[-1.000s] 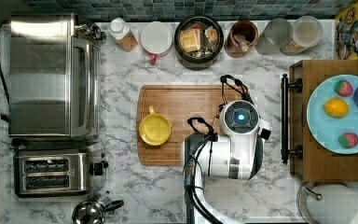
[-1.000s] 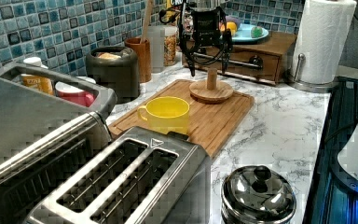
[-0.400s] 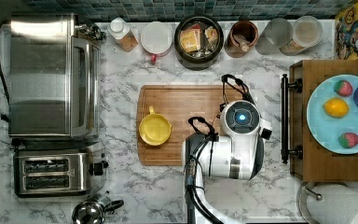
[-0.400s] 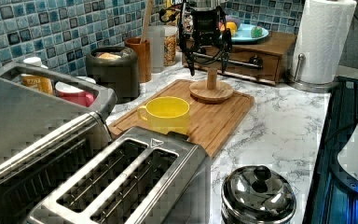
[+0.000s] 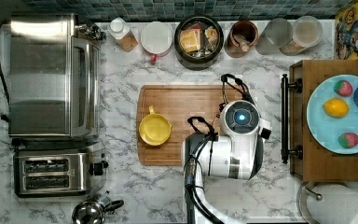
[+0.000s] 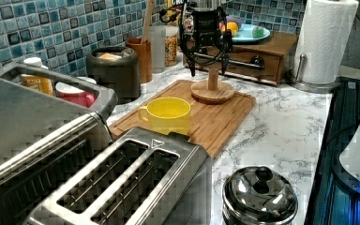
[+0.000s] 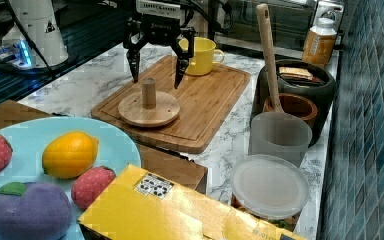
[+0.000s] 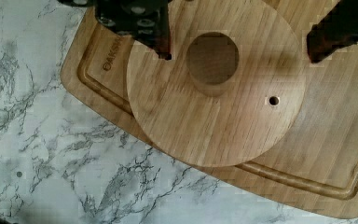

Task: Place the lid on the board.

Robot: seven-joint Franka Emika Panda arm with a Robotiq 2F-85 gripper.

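Observation:
The lid (image 7: 149,107) is a round wooden disc with a short upright knob. It lies flat on the board (image 7: 210,105), near the corner away from the yellow cup. My gripper (image 7: 156,77) hangs just above the knob, open, with one finger on each side and nothing between them. The left view gives the same picture: the gripper (image 6: 209,66) is over the lid (image 6: 212,92) on the board (image 6: 225,117). In the wrist view the lid (image 8: 214,107) rests across the groove of the board (image 8: 326,154), and the gripper (image 8: 237,51) is spread wide. In the top view the arm's wrist (image 5: 240,116) covers the lid.
A yellow cup (image 5: 154,129) stands on the board's other half. A darker wooden tray (image 5: 326,163) holds a blue plate of toy fruit on the top view's right. Jars and a dark pot (image 5: 198,41) line the tiled wall. A toaster (image 5: 51,172) and an oven (image 5: 51,74) stand on the top view's left.
The open gripper has stayed still above the lid's knob. The lid stays put on the board.

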